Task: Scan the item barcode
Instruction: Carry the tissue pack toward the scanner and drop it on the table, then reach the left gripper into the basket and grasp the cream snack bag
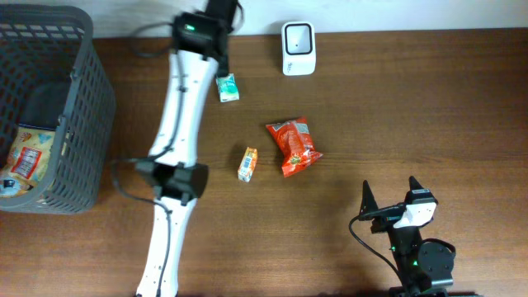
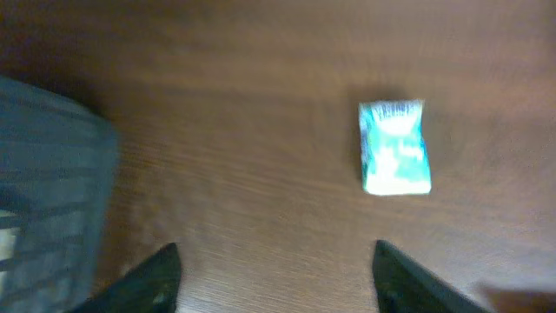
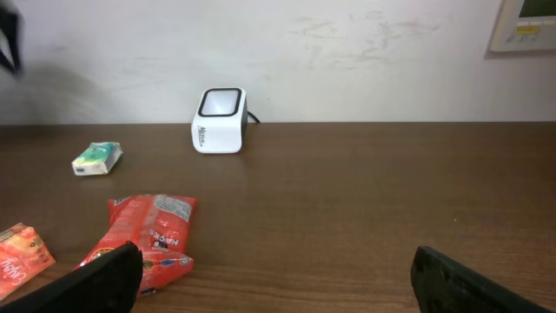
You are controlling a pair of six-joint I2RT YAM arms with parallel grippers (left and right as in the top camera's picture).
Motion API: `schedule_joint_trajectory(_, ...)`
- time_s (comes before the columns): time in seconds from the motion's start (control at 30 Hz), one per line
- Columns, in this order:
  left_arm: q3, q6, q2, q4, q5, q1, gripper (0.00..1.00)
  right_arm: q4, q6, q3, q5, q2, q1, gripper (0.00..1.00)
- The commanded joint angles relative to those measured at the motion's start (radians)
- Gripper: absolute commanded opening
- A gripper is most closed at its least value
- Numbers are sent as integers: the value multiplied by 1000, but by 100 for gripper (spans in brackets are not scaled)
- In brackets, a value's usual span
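Observation:
A small green-and-white packet lies flat on the table, below and left of the white barcode scanner at the back edge. In the left wrist view the packet is blurred and lies ahead and to the right of my left gripper. That gripper is open with only bare wood between its fingers. My right gripper stands open near the front right, holding nothing. It faces the scanner and the packet from far off.
A red snack bag and a small orange carton lie mid-table. A dark plastic basket holding more packets stands at the left edge, and its wall shows close on my left gripper's left. The left arm stretches from the front to the back.

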Motion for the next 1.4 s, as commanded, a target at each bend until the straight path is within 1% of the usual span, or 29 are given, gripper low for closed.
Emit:
schedule_joint_trajectory(0.0, 13, -4, -240, 21, -10, 101, 72, -5, 3, -6, 12, -5, -6, 98)
schedule_joint_trajectory(0.2, 13, -13, -372, 30, -8, 309, 73, -5, 3, -6, 12, -5, -6, 98)
schedule_joint_trajectory(0.3, 13, -15, -396, 37, -5, 394, 73, -5, 3, -6, 12, -5, -6, 98)
schedule_joint_trajectory(0.47, -8, -60, -399, 45, -6, 560, 75, -5, 3, -6, 12, -5, -6, 98)
schedule_joint_trajectory(0.57, -70, -64, -398, 44, -5, 660, 74, -5, 3, -6, 12, -5, -6, 98)
schedule_joint_trajectory(0.63, -138, -64, -398, 47, 19, 711, 68, -5, 3, -6, 12, -5, -6, 98)
schedule_joint_trajectory(0.67, -186, -64, -398, 60, 43, 735, 67, -5, 3, -6, 12, -5, -6, 98)
schedule_joint_trajectory(0.83, -404, -61, -398, 145, 51, 800, 69, -5, 3, -6, 12, -5, -6, 99)
schedule_joint_trajectory(0.9, -481, -40, -398, 185, 51, 813, 68, -5, 3, -6, 12, -5, -6, 98)
schedule_joint_trajectory(0.93, -553, -2, -398, 223, 52, 817, 68, -5, 3, -6, 12, -5, -6, 99)
schedule_joint_trajectory(1.07, -719, 117, -398, 319, 52, 817, 69, -5, 3, -6, 12, -5, -6, 98)
schedule_joint_trajectory(1.13, -798, 193, -398, 365, 53, 817, 74, -5, 3, -6, 12, -5, -6, 98)
schedule_joint_trajectory(1.2, -886, 326, -398, 395, 95, 816, 81, -5, 3, -6, 12, -5, -6, 98)
schedule_joint_trajectory(1.23, -917, 356, -398, 408, 98, 817, 82, -5, 3, -6, 12, -5, -6, 98)
schedule_joint_trajectory(1.37, -1026, 365, -398, 459, 60, 817, 82, -5, 3, -6, 12, -5, -6, 98)
